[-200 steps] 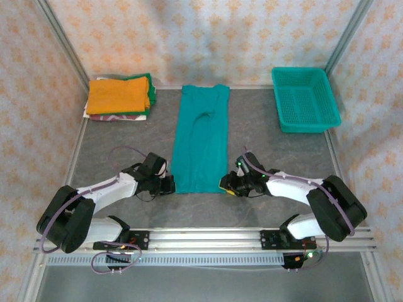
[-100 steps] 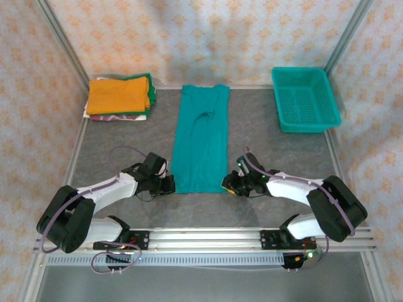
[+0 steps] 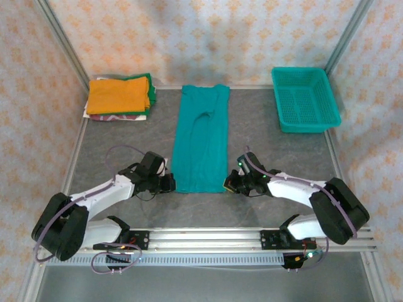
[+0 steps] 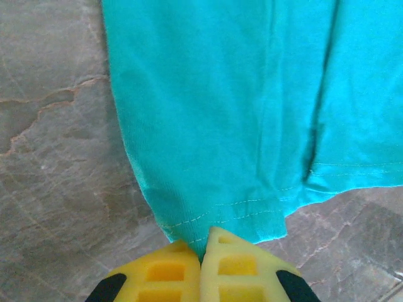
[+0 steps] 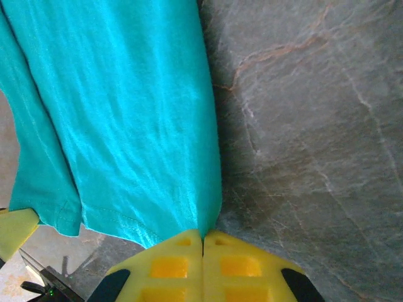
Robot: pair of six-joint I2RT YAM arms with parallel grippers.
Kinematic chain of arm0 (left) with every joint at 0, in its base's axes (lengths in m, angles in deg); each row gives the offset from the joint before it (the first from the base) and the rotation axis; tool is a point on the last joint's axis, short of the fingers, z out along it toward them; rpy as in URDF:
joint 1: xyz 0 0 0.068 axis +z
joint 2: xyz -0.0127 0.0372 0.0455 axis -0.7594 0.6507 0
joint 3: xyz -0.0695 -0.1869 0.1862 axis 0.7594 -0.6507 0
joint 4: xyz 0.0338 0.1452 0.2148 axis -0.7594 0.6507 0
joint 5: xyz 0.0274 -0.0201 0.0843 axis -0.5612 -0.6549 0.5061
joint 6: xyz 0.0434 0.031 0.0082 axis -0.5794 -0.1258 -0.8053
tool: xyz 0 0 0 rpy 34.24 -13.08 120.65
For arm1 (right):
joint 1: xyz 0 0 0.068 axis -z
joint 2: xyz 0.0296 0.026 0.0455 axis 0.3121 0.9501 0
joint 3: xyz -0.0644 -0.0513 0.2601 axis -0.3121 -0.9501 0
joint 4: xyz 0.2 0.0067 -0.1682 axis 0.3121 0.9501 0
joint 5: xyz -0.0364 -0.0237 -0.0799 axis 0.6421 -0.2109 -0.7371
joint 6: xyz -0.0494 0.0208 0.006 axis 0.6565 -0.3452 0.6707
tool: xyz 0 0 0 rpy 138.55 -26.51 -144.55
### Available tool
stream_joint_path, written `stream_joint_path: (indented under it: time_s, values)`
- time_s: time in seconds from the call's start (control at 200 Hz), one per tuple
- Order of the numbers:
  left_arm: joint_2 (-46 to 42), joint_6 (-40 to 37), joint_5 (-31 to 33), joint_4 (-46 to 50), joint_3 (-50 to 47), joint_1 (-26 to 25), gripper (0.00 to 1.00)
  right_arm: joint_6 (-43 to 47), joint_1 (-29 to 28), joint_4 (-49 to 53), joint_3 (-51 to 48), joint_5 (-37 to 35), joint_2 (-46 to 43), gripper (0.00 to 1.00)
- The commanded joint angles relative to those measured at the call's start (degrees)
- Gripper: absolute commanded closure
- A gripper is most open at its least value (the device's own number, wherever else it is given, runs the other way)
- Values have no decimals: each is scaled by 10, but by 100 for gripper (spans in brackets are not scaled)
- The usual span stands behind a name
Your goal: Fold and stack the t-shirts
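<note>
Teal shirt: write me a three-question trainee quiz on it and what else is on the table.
1. True or false: both arms' jaws are shut on the teal shirt's near hem corners.
2. What tops the stack at far left? A: orange shirt. B: white towel. C: teal basket.
3. Fill in: the basket stands to the teal shirt's ____.

Key: 1 true; 2 A; 3 right.
</note>
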Motion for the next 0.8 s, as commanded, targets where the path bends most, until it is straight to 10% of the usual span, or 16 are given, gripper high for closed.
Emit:
stream_joint_path:
  time_s: [0.0,0.315,0.796]
  values:
    - [-7,-9,5,13,-7,-17,100,7,-2,17,-7,-3,-11,100]
    - [-69,43,29,34,-41,-101,100,-35,-45,51,-67,-26,-107,100]
    - [-59,-5,46,85,80,-44,100,-31,3,137,75,-70,-94,100]
